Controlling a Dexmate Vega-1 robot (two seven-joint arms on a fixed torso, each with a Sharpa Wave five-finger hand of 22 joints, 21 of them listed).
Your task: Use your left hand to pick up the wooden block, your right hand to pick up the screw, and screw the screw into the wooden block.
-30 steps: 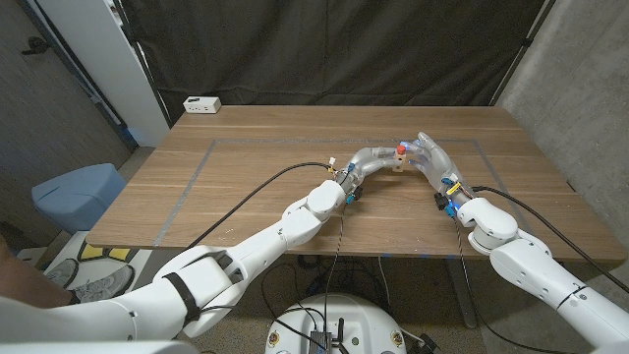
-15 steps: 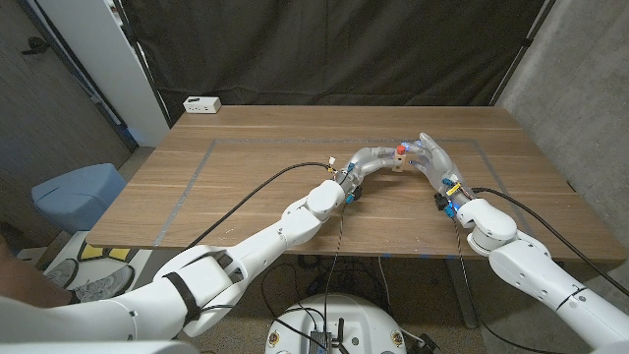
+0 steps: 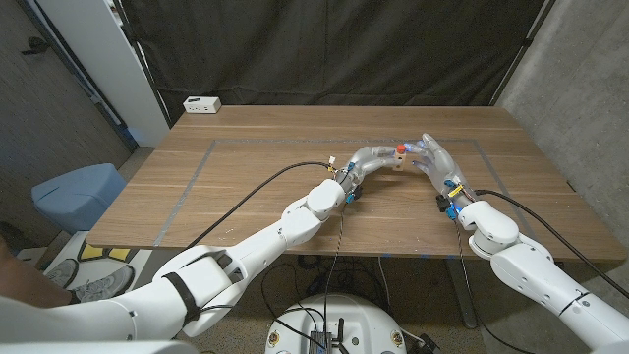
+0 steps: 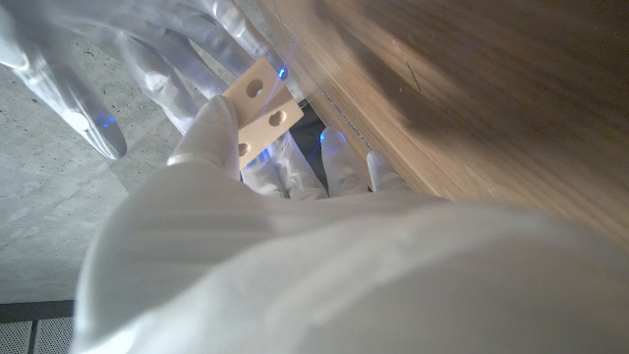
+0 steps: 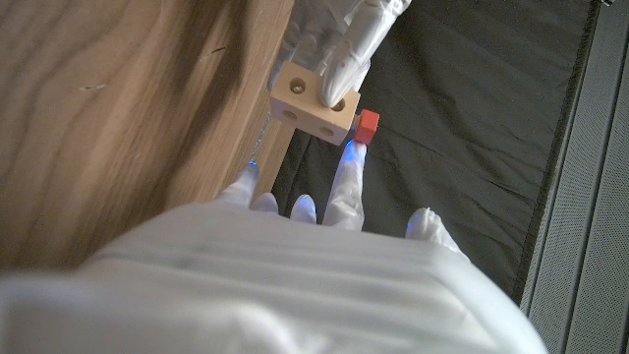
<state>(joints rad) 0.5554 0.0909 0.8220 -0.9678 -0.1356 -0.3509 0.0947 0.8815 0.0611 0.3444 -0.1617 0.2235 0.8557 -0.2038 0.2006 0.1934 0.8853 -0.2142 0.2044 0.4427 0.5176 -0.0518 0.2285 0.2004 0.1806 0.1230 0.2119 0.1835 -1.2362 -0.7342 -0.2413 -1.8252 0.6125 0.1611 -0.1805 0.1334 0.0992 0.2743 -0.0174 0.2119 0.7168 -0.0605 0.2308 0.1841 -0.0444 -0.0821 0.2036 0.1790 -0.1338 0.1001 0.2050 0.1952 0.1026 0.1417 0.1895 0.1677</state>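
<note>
Head view: both white robot arms reach in over the brown wooden table [image 3: 246,167] and meet above its far middle. The left hand [image 3: 371,157] and the right hand [image 3: 430,154] face each other there, and between them sits the pale, light-wood block with round holes [image 3: 398,162], with the red-headed screw [image 3: 401,149] at its top. The block is held up between the 2 hands, well clear of the table. A small white box [image 3: 202,104] lies at the table's far left corner, well apart from the hands.

Left wrist view: the left hand [image 4: 246,197] grips the wooden block [image 4: 260,106], a fingertip [image 4: 218,123] pressed against one face, with 3 round holes showing on the block. Beyond it the right hand's fingers [image 4: 69,93] are spread apart beside the block.

Right wrist view: the right hand [image 5: 324,211] reaches toward the block [image 5: 310,103], and one of its fingertips [image 5: 352,162] touches the red screw head [image 5: 367,125], which sits against the block's corner. No thumb closes on the screw. Fingers of the left hand [image 5: 349,49] wrap the block from the far side.
</note>
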